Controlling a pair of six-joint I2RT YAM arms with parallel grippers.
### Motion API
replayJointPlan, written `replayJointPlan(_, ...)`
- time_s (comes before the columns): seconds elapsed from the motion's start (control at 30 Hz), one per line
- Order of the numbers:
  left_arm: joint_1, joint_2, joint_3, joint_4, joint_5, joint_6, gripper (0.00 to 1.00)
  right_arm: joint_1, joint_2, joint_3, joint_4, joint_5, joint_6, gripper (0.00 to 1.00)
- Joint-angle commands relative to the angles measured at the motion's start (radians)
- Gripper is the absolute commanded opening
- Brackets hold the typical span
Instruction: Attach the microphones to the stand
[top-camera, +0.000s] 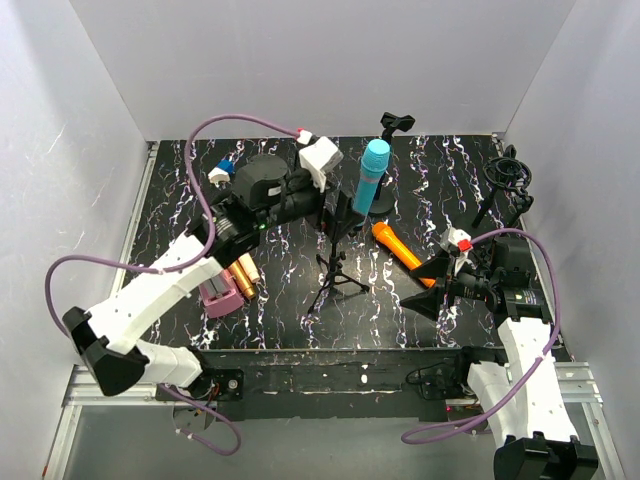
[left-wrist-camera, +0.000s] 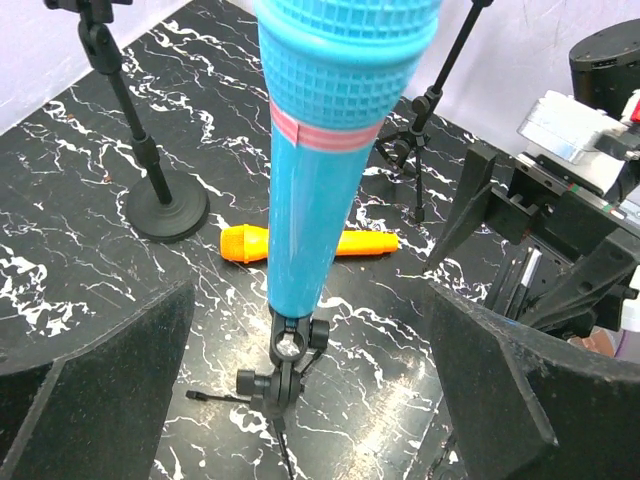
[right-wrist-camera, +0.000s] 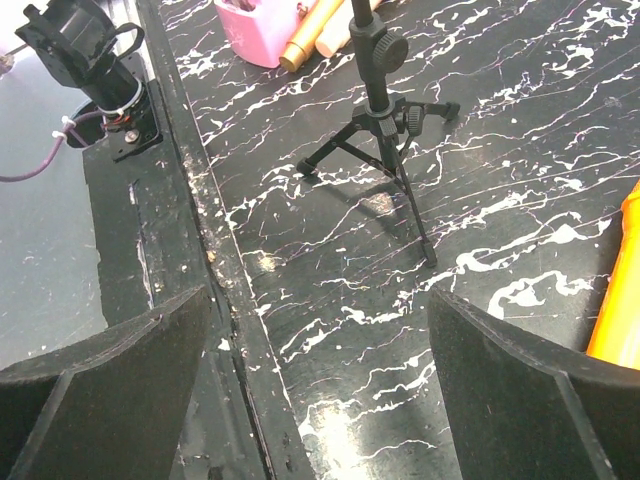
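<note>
Seeing cyan microphone (left-wrist-camera: 318, 180) standing head-up in clip of tripod stand (top-camera: 335, 272), table centre. Flanking it without touching: left gripper (left-wrist-camera: 308, 300), claw spread wide.

Risking, probably:
- pad brushing tall, top-heavy mic, tipping light tripod or popping mic out of clip
- left arm knocking stand while reaching for golden-brown microphone (right-wrist-camera: 303, 38) and pale pink microphone (right-wrist-camera: 338, 30), both lying at 9 o'clock under that arm

Lying at 3 o'clock of stand: orange microphone (top-camera: 403, 251). Hovering near it: right gripper (right-wrist-camera: 318, 295), claw spread, holding nothing.
</note>
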Motion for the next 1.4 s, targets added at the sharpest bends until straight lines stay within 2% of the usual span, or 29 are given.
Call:
replayJointPlan(0.0,-0.001,-0.109,-0.074,0.032,-0.054,-0.029,0.98,-0.009,-0.014,0.0,0.01,-0.02,-0.016,0.95)
replayJointPlan(0.3,0.002,-0.36,-0.369,0.152,-0.108,-0.083,0.98,-0.011,-0.022,-0.001,0.01,-0.007,-0.016,0.98)
replayJointPlan(0.47,0.002,-0.478,-0.594,0.285,-0.063,-0.024,0.98,-0.014,-0.025,-0.003,0.014,0.004,-0.014,0.98)
replayJointPlan(0.63,0.002,-0.534,-0.783,0.49,-0.014,0.06,0.98,-0.018,-0.028,-0.007,0.014,0.009,-0.019,0.98)
replayJointPlan(0.77,0.002,-0.509,-0.863,0.604,-0.009,0.109,0.98,-0.025,-0.028,-0.007,0.01,0.01,-0.025,0.98)
replayJointPlan(1.07,0.002,-0.335,-0.906,0.833,-0.009,0.103,0.98,-0.037,-0.023,-0.007,0.008,0.007,-0.033,0.98)
replayJointPlan(1.37,0.002,-0.204,-0.917,0.991,-0.029,0.108,0.98,-0.04,-0.02,-0.01,0.008,0.007,-0.036,0.98)
